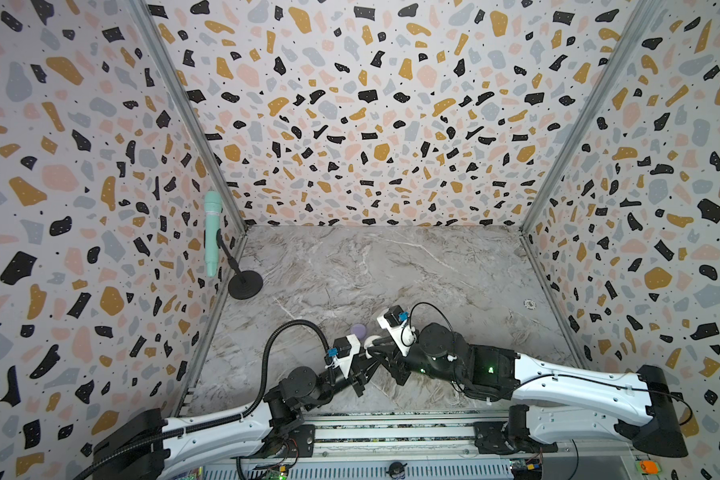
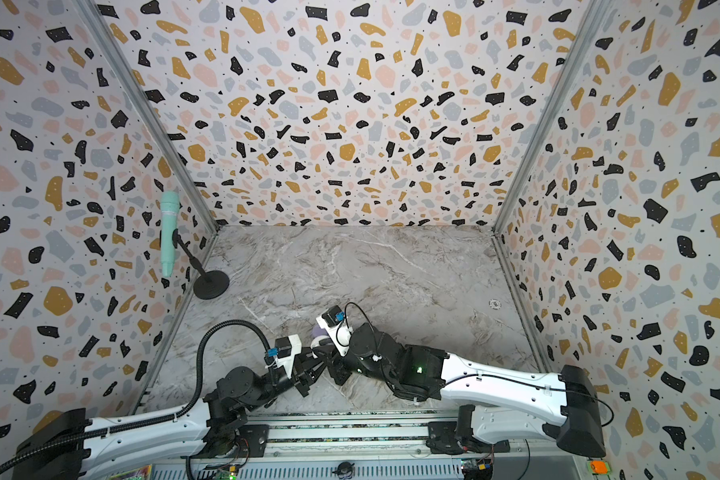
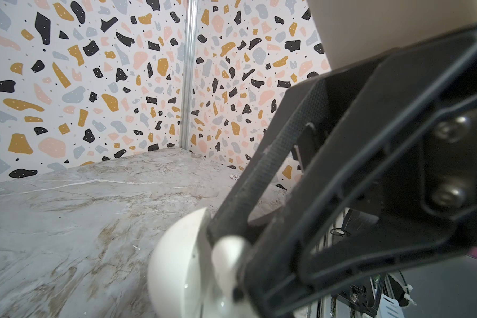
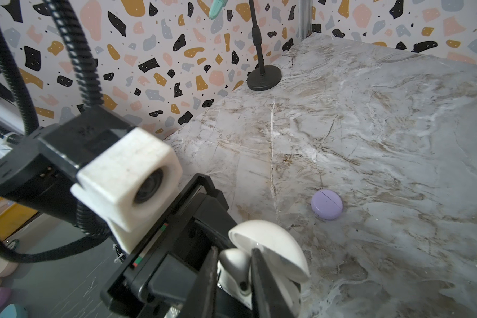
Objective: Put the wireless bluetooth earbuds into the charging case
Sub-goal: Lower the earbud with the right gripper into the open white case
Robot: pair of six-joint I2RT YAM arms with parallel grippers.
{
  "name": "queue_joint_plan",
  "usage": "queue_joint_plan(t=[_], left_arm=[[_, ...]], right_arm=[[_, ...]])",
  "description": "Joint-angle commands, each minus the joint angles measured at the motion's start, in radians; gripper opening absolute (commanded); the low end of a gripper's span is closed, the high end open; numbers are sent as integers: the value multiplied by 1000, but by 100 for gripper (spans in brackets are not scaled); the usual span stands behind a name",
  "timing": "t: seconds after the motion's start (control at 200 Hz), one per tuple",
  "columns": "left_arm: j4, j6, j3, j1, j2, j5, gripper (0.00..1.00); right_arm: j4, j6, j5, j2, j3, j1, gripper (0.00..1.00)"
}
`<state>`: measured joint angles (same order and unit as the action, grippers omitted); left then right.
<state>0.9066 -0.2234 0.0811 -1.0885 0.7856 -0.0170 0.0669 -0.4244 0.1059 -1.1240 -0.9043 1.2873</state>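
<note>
Right claw (image 4: 232, 278) pinches white earbud (image 4: 234, 263), partly hiding open white case (image 4: 273, 247).

The closed case (image 1: 358, 330) lies on the table (image 1: 391, 266) just behind the open case (image 4: 276, 245), microphone stand (image 1: 245, 286) farther back left.

nothing legible anywhere; a small round sticker (image 1: 530, 304) on the marble table (image 1: 412, 266) shows print too tiny to read.

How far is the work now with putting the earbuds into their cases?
Done, apparently: the lavender case lies closed on the table; its contents are hidden. In hand: the left gripper holds the open white case, and the right gripper has a white earbud between its fingers at the case. Left, likely: seating it, closing the case.
</note>
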Motion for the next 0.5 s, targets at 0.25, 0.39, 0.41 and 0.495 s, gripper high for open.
queue_joint_plan(t=[0.25, 0.39, 0.41, 0.495], left_arm=[[77, 15, 8, -3, -2, 2, 0], [80, 14, 8, -4, -2, 5, 0], [80, 14, 8, -3, 0, 5, 0], [81, 16, 9, -3, 1, 9, 0]], right_arm=[[11, 5, 27, 21, -6, 5, 27], [19, 9, 34, 33, -16, 5, 30], [21, 9, 34, 35, -21, 5, 30], [30, 10, 32, 47, -38, 5, 35]])
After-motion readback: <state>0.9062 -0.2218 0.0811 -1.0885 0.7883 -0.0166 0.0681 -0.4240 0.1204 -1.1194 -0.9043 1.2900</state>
